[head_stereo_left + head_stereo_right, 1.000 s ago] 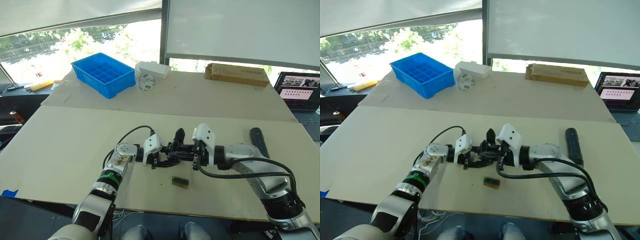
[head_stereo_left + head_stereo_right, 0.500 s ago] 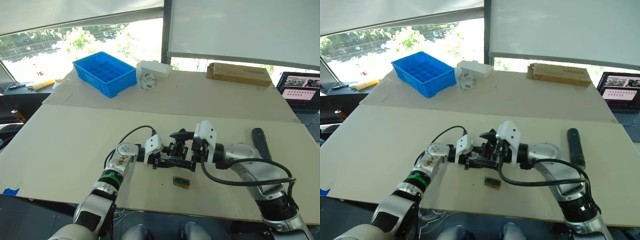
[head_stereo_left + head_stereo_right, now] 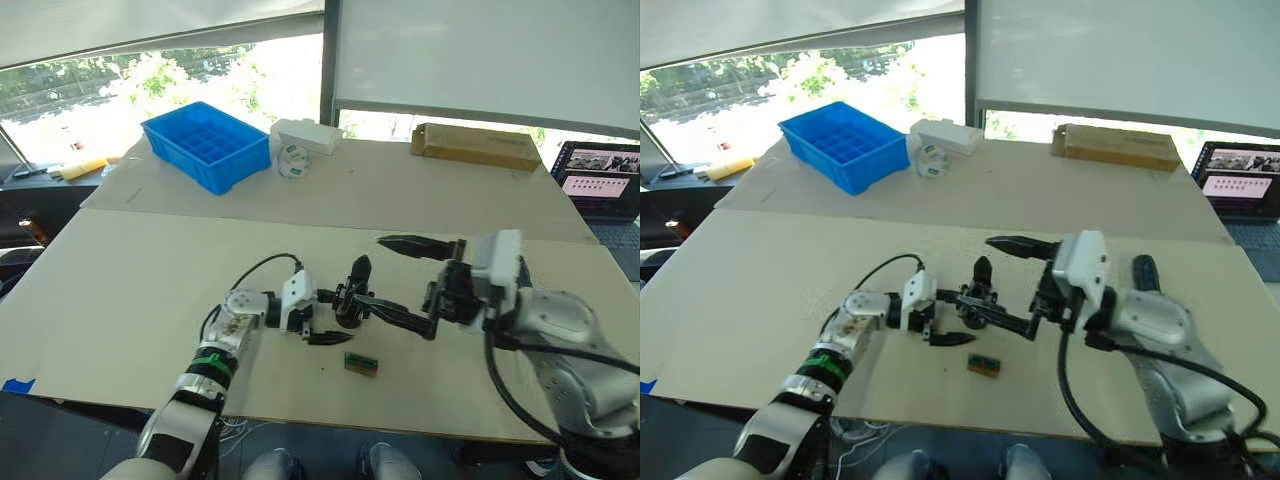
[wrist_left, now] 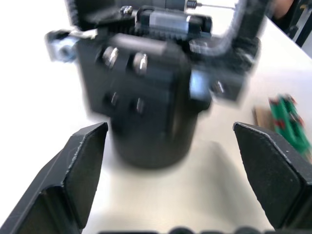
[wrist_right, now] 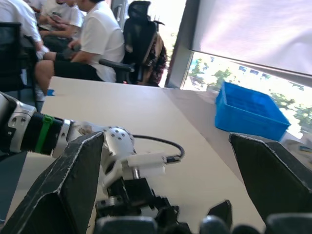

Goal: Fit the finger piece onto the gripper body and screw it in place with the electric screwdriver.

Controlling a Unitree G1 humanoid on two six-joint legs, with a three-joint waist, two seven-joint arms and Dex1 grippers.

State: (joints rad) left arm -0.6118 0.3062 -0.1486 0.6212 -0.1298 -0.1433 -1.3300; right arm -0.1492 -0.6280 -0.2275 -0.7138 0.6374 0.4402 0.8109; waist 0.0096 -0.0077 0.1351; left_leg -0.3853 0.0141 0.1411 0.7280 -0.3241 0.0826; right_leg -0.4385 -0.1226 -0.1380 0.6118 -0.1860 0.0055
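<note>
Your small black blocky gripper body [image 3: 352,300] stands on its round base on the pale tabletop [image 3: 150,280], one pointed black finger sticking up from it. It sits between the spread black fingers of your left gripper [image 3: 322,318]. In the left wrist view the gripper body [image 4: 146,97] has table showing on both sides, so neither fingertip [image 4: 87,146] touches it. You can see two bright screw heads on the face turned toward that wrist.

Your right gripper [image 3: 405,280] is raised above the table just beyond the gripper body, on the side away from your left gripper. Its jaws are spread wide: one long black finger [image 3: 415,245] reaches out high, and the other [image 3: 400,318] slants down toward the gripper body. Whether that lower tip touches the body, you cannot tell. Nothing is held between them.

A small tan-and-green rectangular block [image 3: 361,363] lies flat on the table just nearer to you than both grippers, close to the left gripper's nearer finger. The long black cylindrical electric screwdriver [image 3: 1146,272] lies behind your right wrist, mostly hidden by the arm.

Farther across the table, well away from both sets of jaws, sit a blue plastic compartment tray [image 3: 205,147], a white box [image 3: 305,136], a long brown cardboard box [image 3: 475,147], and an open laptop [image 3: 600,180] at the far right.
</note>
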